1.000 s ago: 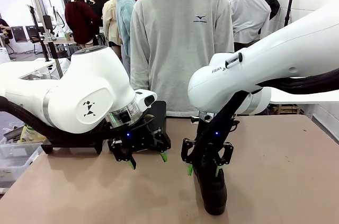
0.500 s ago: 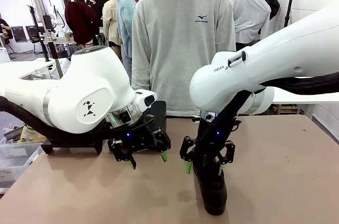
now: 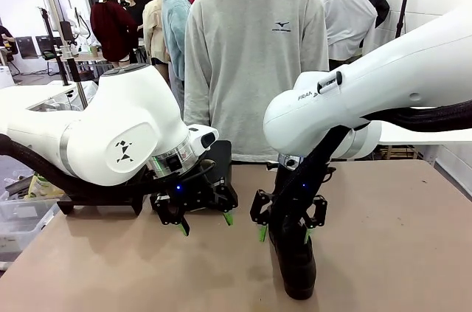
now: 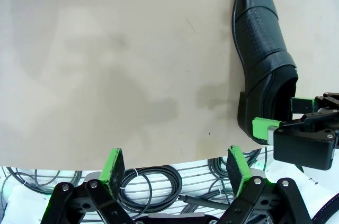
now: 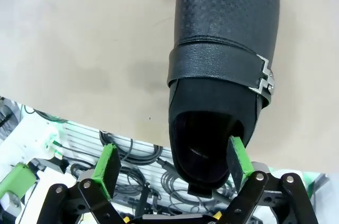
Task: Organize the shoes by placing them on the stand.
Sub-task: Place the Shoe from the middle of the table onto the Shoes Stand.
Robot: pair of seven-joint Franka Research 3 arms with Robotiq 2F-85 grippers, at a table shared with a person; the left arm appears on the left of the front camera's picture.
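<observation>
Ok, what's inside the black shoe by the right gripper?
The right wrist view looks into the black shoe: a dark, bare-looking heel lining. The toe end is covered by the upper and strap. One green pad of the open right gripper stands at the collar.

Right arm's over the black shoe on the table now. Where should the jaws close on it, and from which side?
Grip the heel collar of the shoe, probably from above: it lies flat on its sole, opening up. The right gripper is open, one pad at the opening's rim, the other outside; one jaw inside the opening and one outside should pinch the wall.

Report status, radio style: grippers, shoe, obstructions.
Left gripper open over bare table. Right gripper open, straddling shoe's heel. Shoe flat on table. Nothing obstructing.
</observation>
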